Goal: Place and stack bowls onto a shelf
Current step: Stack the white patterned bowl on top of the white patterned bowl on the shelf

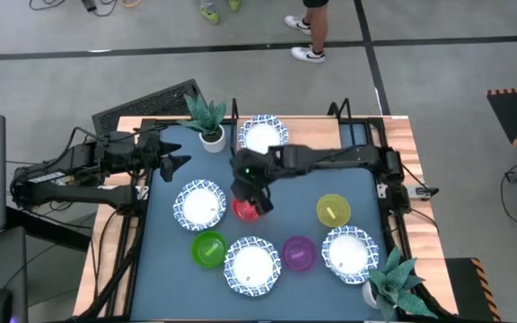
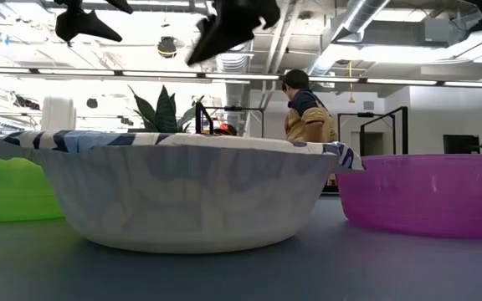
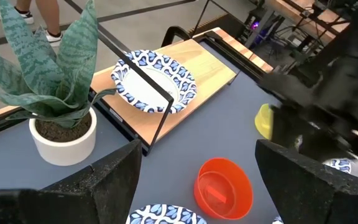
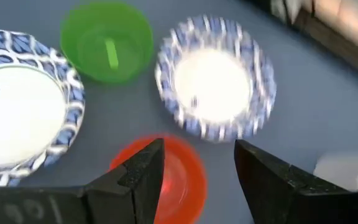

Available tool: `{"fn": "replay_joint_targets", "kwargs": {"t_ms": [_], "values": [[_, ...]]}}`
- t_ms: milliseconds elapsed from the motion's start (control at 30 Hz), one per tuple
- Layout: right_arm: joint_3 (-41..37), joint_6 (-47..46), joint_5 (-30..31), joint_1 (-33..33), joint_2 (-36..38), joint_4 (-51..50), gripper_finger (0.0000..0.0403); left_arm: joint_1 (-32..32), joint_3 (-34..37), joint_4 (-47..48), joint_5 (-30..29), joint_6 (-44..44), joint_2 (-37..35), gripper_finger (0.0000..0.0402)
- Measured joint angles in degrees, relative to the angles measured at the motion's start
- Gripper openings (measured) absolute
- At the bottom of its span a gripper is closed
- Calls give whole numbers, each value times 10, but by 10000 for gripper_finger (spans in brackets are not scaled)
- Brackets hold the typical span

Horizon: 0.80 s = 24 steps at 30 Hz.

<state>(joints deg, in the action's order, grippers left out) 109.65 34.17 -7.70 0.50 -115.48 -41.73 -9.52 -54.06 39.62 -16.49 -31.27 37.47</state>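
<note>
Right gripper (image 4: 197, 165), fingers half open, poised over the red bowl (image 1: 246, 210) mid-surface for pickup; shelf (image 3: 194, 71) at the far edge holds one patterned bowl (image 3: 154, 81); left gripper (image 1: 176, 161) waits open by the left edge.

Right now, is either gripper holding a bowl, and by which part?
Nothing is held. The right gripper hangs open above the red bowl; the left gripper is open too.

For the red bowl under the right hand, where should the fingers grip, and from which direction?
Probably the rim, from straight above. The red bowl sits upright and open on the tabletop, apart from the other bowls, so its thin wall is the only narrow part to pinch, one finger inside and one outside. The right hand hangs open above it; the left hand waits near the plant pot.
</note>
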Motion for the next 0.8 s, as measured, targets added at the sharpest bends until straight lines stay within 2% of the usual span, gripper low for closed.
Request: {"fn": "replay_joint_targets", "kwargs": {"t_ms": [267,633,800], "values": [[-19,100,-1,-40,-18,110,220,0,0,0,-8,-22,0,300],[-21,128,-8,-60,-117,150,220,0,0,8,-9,-56,0,300],[-22,129,16,-61,-152,178,220,0,0,11,-9,-61,0,300]]}}
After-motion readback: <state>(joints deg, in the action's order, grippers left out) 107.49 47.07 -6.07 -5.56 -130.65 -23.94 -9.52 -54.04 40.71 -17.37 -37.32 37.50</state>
